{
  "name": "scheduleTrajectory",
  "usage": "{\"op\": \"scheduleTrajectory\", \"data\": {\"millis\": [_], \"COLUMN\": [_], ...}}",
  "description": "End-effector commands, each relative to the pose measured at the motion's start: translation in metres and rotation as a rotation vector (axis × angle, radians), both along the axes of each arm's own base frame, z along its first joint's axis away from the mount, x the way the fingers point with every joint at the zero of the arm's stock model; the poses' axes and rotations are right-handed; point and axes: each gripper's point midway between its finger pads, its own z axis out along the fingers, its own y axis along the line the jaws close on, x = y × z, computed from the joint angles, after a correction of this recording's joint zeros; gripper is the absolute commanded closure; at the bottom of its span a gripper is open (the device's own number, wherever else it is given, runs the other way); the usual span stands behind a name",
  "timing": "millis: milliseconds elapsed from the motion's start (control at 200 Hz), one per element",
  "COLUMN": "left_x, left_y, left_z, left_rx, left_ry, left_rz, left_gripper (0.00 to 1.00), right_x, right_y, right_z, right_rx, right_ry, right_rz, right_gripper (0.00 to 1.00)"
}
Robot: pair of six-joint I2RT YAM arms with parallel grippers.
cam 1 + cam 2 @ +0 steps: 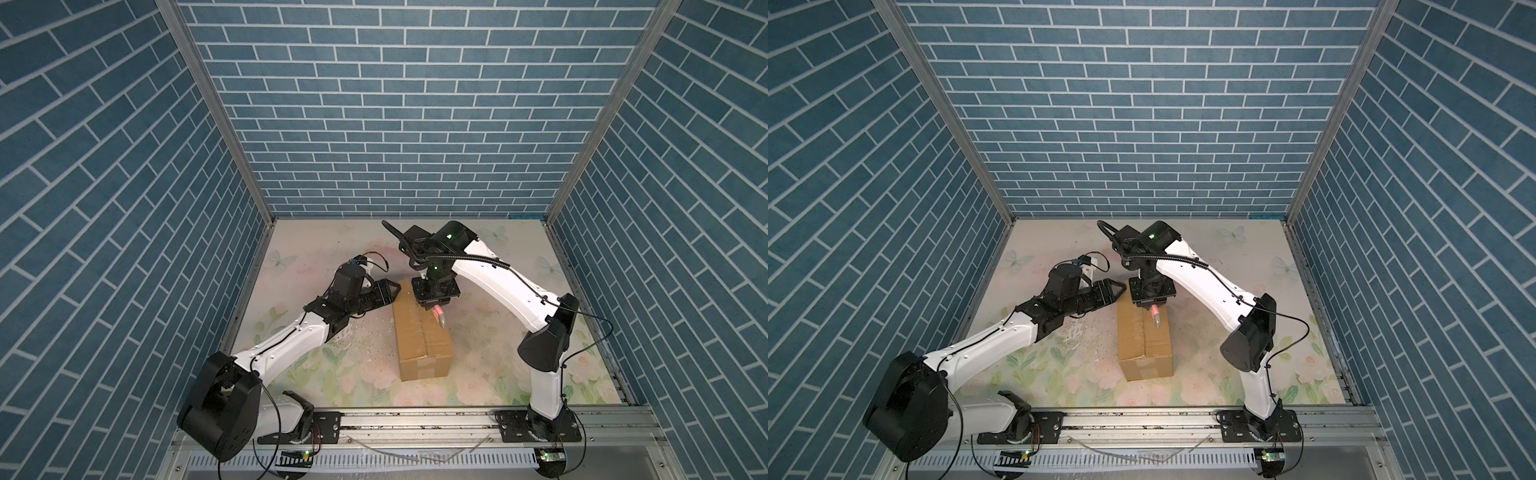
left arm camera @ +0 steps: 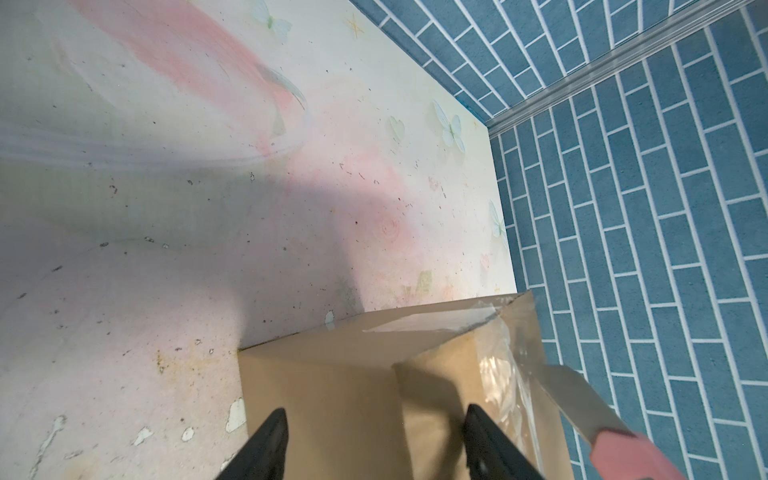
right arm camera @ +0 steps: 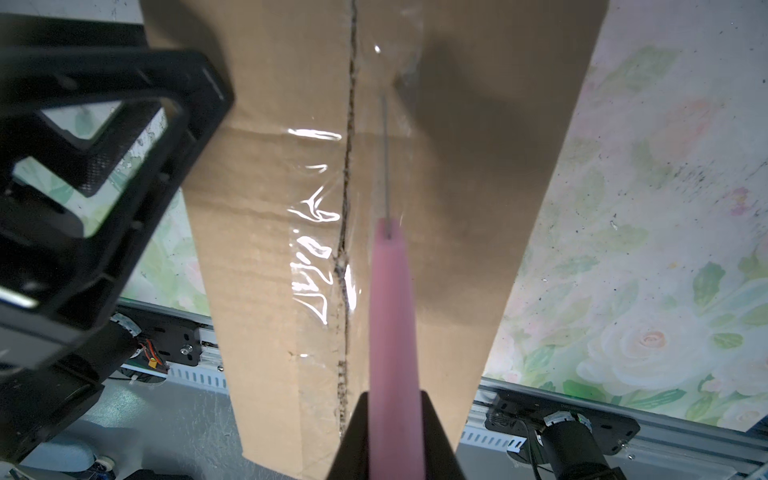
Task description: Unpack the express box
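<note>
Right fingers [image 3: 357, 436] are clamped on the handle of the pink knife [image 3: 392, 316]. Left fingers [image 2: 270, 440] stand apart at the far left corner of the express box [image 1: 419, 336]; whether they touch it I cannot tell. That box lies in the middle of the worktop [image 1: 478, 374], long axis running far to near. From the right fingers, at its far end, the box stretches nearward, and the blade [image 3: 385, 158] points down, just right of the taped seam [image 3: 347, 166]. So the cut looks like the right arm's job. Whether the edge has entered the tape [image 3: 316, 249] is hard to make out, and the contents are hidden.
</note>
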Motion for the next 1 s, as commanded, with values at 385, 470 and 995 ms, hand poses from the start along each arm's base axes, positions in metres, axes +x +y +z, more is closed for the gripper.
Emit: {"op": "scheduleTrajectory", "data": {"millis": [385,470,995], "left_x": [-0.008,-0.009,-0.009], "left_y": [0.01,0.01,0.009], "left_z": [-0.028,-0.028,-0.028], "left_rx": [0.061,0.058,0.052], "left_ry": [0.068,0.07,0.068], "left_rz": [0.024,0.025,0.024], "left_gripper": [0.33,0.33,0.33], "right_x": [-0.006,-0.007,-0.015], "right_y": [0.0,0.003,0.008], "right_z": [0.001,0.0,-0.011], "right_rx": [0.0,0.003,-0.001], "right_ry": [0.015,0.02,0.059], "right_rz": [0.002,0.007,0.016], "right_gripper": [1.0,1.0,1.0]}}
